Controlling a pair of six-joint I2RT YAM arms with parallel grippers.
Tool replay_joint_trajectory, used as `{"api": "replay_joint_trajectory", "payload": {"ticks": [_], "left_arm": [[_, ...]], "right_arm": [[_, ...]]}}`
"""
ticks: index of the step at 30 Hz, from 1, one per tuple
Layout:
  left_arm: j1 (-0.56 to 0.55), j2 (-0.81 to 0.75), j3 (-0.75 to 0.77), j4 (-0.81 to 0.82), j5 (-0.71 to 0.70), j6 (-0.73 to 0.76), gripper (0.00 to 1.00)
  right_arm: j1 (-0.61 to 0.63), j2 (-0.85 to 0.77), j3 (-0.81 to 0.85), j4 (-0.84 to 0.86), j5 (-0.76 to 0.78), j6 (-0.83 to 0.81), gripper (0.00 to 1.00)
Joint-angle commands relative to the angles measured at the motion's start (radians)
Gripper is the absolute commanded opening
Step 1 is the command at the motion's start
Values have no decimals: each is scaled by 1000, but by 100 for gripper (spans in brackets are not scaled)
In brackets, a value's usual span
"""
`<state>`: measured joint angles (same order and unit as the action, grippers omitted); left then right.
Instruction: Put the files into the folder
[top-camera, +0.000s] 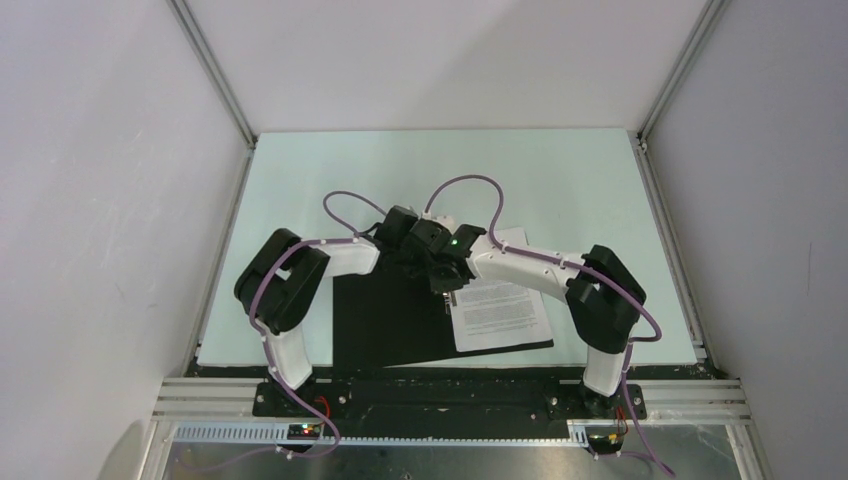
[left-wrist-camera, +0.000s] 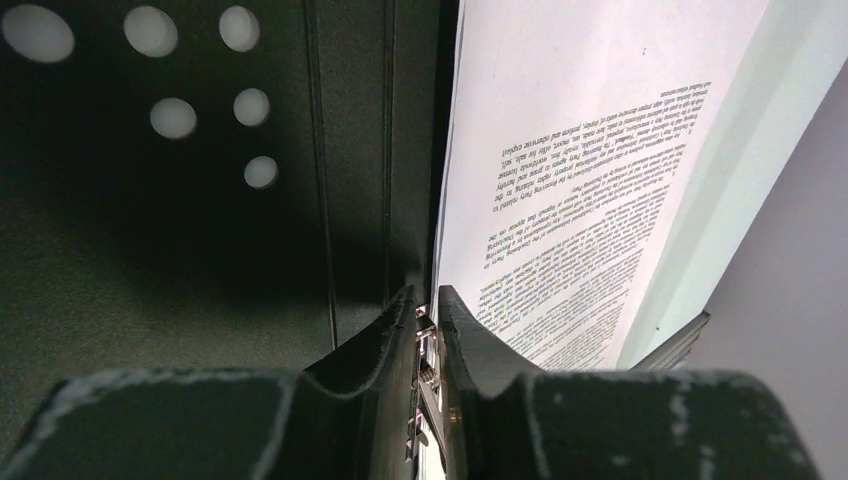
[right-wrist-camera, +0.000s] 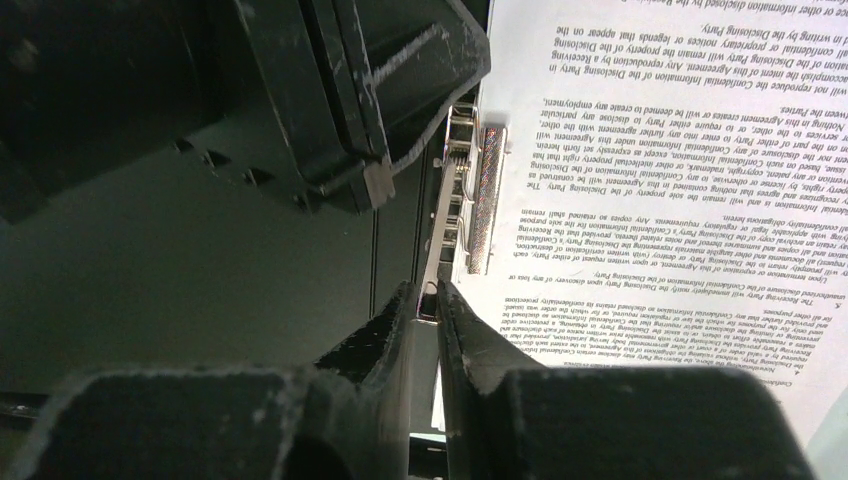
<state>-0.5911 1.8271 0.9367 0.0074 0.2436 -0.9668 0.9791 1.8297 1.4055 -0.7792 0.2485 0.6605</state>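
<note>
The folder (top-camera: 385, 325) lies open on the table, black inside facing up; it also shows in the left wrist view (left-wrist-camera: 200, 250) and the right wrist view (right-wrist-camera: 200, 260). The files (top-camera: 500, 310) lie on its right half, printed side up (left-wrist-camera: 580, 150) (right-wrist-camera: 680, 150). The metal clip (right-wrist-camera: 455, 190) runs along the spine at the files' left edge. My left gripper (top-camera: 440, 270) (left-wrist-camera: 427, 300) and right gripper (top-camera: 448, 290) (right-wrist-camera: 428, 292) meet over the spine. The left one has its jaws closed on part of the clip (left-wrist-camera: 428, 345); the right one is still above it.
The pale green table (top-camera: 400, 170) stretches behind the folder. White walls and aluminium rails (top-camera: 215, 75) enclose it on three sides. The folder's near edge lies close to the table's front edge (top-camera: 450, 368), by the arm bases.
</note>
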Motion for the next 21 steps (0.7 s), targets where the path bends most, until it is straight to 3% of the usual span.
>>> {"api": "replay_joint_trajectory", "payload": {"ticks": [1,21], "left_arm": [[20,34,-25,-16,-16,-11,21],[33,47,-41,-13,-33,-34,20]], "right_arm": [[30,0,-22,-24,16,6,17],[26,-15,-155,34,-2,47,16]]}}
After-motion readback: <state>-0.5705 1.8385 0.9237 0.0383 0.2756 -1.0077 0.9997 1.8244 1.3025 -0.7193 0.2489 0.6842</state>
